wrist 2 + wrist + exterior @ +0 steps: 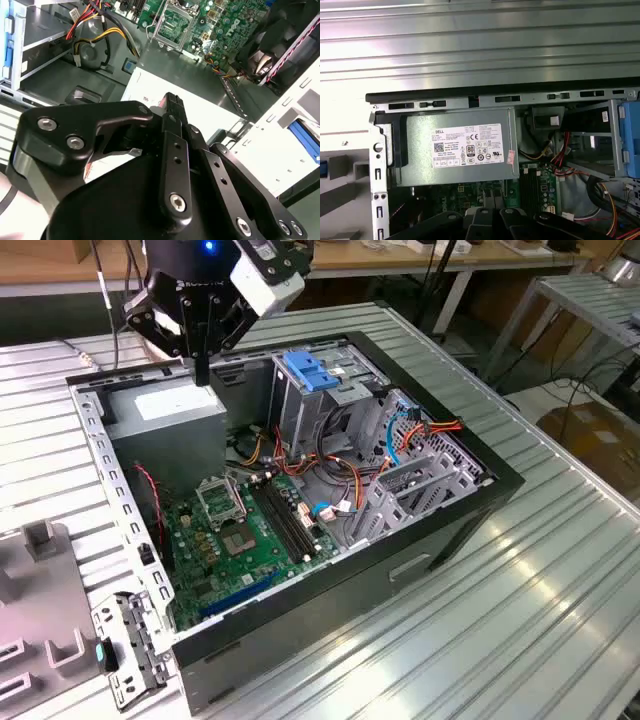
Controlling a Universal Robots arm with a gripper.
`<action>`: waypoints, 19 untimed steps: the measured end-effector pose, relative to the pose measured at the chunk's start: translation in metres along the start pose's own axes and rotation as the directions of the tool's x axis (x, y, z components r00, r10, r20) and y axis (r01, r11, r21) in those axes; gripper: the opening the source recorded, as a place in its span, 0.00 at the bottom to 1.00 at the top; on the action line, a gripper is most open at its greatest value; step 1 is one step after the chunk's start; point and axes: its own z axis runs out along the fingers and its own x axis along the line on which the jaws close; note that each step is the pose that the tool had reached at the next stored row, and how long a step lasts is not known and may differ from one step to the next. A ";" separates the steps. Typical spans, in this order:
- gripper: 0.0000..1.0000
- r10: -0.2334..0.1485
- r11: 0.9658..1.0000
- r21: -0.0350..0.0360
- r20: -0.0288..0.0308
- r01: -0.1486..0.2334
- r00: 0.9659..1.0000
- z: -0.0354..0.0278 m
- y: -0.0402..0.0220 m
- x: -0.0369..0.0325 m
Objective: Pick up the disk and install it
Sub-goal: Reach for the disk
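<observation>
The disk is out of view. My gripper (203, 370) hangs over the far corner of the open computer case (497, 480), just above the grey power supply (165, 412). Its black fingers (171, 105) are pressed together and point down at the supply's white sticker (205, 112), with nothing between them. In the first wrist view the power supply (460, 145) lies below the gripper's black body. The blue-topped drive cage (310, 385) stands to the exterior view's right of the gripper.
A green motherboard (240, 535) covers the case floor, with red, yellow and orange cables (340, 475) beside the cage. The case sits on a ribbed metal table (530, 620). Grey fixture blocks (40, 540) stand at the exterior view's left.
</observation>
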 end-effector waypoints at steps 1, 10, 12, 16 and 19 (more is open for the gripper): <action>0.11 0.000 1.000 0.000 0.000 0.000 1.000 0.0000 0.0000 0.0000; 0.11 0.000 1.000 0.000 0.000 0.000 1.000 -0.0004 -0.0009 0.0118; 0.11 0.000 1.000 0.000 0.000 0.000 1.000 -0.0004 -0.0010 0.0139; 0.11 0.000 1.000 0.000 0.000 0.000 1.000 -0.0006 -0.0014 0.0186; 0.11 0.000 1.000 0.000 0.000 0.000 1.000 -0.0007 -0.0017 0.0222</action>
